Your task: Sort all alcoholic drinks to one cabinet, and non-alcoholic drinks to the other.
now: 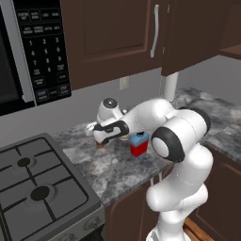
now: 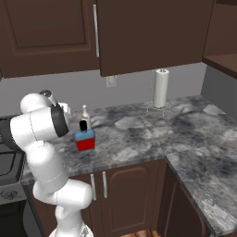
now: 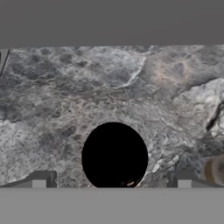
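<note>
The gripper (image 3: 111, 183) is held fully open and empty, directly above a coffee cup's black lid (image 3: 114, 156). The paper cup is judged light and crushable, best taken gently around its wall below the lid.

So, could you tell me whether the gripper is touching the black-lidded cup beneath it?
Apart. The hand view shows the black-lidded cup centred in the open gripper, with bare counter visible between it and each fingertip.

In your left base view the arm covers most of the pale bottle (image 2: 84, 112) and the upper part of a coffee cup (image 1: 100, 144). In the hand view, the pale bottle (image 3: 214, 169) is cut off by the right edge.
</note>
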{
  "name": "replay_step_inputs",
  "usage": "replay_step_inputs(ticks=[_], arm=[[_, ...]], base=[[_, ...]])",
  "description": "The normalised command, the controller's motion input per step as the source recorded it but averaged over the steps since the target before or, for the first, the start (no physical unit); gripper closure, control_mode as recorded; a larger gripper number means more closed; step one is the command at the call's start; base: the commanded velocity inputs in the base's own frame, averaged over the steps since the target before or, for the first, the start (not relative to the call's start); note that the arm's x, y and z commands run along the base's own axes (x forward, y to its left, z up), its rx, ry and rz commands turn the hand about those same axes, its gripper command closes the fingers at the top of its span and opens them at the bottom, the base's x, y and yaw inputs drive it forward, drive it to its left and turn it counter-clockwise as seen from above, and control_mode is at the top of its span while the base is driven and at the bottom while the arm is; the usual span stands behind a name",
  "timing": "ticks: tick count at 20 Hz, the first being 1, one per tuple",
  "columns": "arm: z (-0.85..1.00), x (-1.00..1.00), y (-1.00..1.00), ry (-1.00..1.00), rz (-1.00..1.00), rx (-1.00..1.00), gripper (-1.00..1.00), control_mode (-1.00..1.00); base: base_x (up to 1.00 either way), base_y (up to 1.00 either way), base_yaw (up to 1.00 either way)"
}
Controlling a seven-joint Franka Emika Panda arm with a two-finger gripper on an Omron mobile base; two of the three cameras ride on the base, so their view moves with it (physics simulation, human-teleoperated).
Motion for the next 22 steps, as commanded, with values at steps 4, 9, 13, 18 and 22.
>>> replay_step_inputs(ticks=[4, 9, 13, 18, 22], arm=[[-0.25, 0.16, 0.0, 0.01, 0.0, -0.01, -1.0, -1.0], [-0.25, 0.16, 0.02, 0.03, 0.0, -0.01, -1.0, -1.0], [-0.23, 0.2, 0.09, 0.03, 0.0, 0.0, -1.0, -1.0], [-0.18, 0.13, 0.12, 0.03, 0.0, 0.0, -1.0, -1.0], [-0.21, 0.11, 0.07, 0.03, 0.0, 0.0, 1.0, -1.0]], base=[[0.0, 0.0, 0.0], [0.0, 0.0, 0.0], [0.0, 0.0, 0.0], [0.0, 0.0, 0.0], [0.0, 0.0, 0.0]])
